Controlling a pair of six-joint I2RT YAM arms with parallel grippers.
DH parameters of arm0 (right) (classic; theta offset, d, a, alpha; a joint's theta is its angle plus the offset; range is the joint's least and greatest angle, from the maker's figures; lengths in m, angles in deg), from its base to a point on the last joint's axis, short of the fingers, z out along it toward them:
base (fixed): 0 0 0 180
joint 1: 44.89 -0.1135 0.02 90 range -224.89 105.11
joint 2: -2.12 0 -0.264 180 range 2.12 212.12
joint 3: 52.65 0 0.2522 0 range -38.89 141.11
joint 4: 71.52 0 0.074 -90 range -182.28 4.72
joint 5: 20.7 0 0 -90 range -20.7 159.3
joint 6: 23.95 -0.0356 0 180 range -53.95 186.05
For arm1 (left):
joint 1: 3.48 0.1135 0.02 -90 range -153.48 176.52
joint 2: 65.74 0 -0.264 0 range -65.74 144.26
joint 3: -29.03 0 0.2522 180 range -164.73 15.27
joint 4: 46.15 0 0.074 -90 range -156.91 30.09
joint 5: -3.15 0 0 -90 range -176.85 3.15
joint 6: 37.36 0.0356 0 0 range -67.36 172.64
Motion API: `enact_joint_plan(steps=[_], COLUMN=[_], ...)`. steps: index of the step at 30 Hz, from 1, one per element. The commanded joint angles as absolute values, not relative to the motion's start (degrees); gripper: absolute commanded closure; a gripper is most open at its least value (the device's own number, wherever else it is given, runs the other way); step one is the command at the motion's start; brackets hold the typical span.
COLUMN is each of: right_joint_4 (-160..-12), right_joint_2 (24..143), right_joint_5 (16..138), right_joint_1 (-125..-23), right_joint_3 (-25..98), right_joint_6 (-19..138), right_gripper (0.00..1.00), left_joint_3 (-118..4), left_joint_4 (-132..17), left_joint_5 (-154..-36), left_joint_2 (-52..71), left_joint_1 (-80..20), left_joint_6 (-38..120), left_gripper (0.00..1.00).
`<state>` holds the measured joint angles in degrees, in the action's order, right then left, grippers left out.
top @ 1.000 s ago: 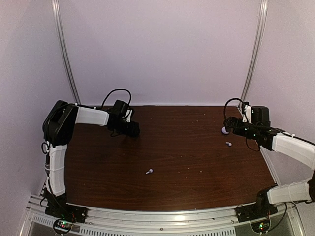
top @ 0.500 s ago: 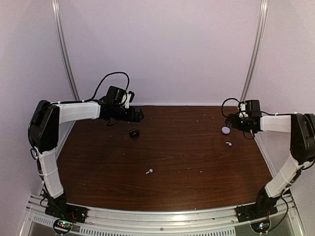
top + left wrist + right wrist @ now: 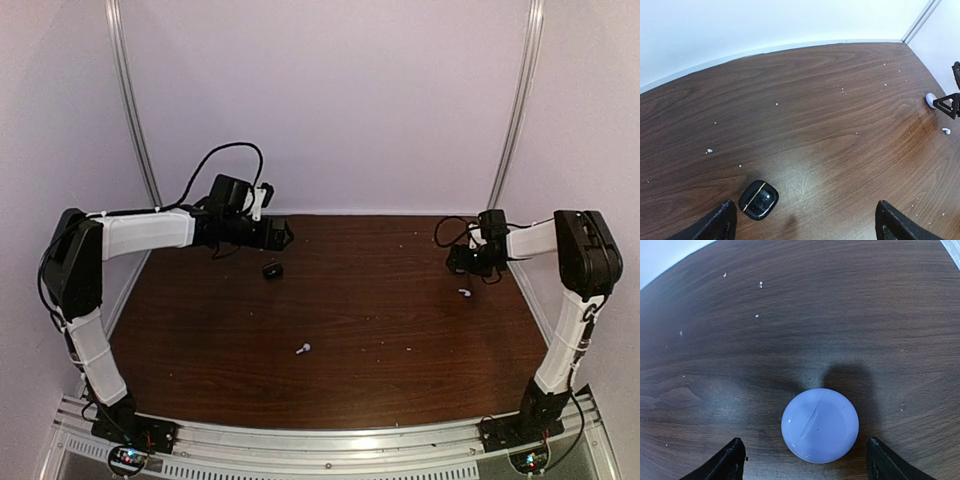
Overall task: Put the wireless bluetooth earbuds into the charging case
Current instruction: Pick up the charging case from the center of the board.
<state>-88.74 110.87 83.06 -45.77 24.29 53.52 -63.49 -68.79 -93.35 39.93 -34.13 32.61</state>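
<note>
Right gripper (image 3: 804,460), jaws spread, hovers over the white case (image 3: 820,425) at the bottom centre of its view, likely to grasp it; left gripper (image 3: 805,225), also spread, hangs above the black case (image 3: 758,200); a white bud (image 3: 303,349) lies loose mid-frame overhead, a second bud (image 3: 464,293) far right.

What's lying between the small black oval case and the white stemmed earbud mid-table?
Nothing. The top external view shows only bare dark wooden table between the black oval case and the white stemmed earbud.
</note>
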Motion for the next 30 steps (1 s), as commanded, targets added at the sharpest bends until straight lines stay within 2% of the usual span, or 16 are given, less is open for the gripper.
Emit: enact_joint_plan(steps=[1,17,30], right_joint_4=[-89.62,-92.14,-91.6], right_joint_2=[112.41,118.27,113.25], right_joint_5=[79.73,78.64,79.94], right_joint_1=[-45.6,-45.67,-51.75], right_joint_3=[26.24,30.49,26.73], right_joint_6=[54.71,56.24,55.5], right_gripper=[0.18,0.32,0.58], left_joint_3=[-61.56,-60.09,-54.88], left_joint_4=[-65.72,-65.67,-60.82], left_joint_5=[-93.59,-91.71,-93.04], left_joint_2=[37.57,35.8,31.5], left_joint_1=[-34.15,-34.18,-34.2], left_joint_6=[33.48,34.17,34.08], left_gripper=[0.02,0.02,0.02])
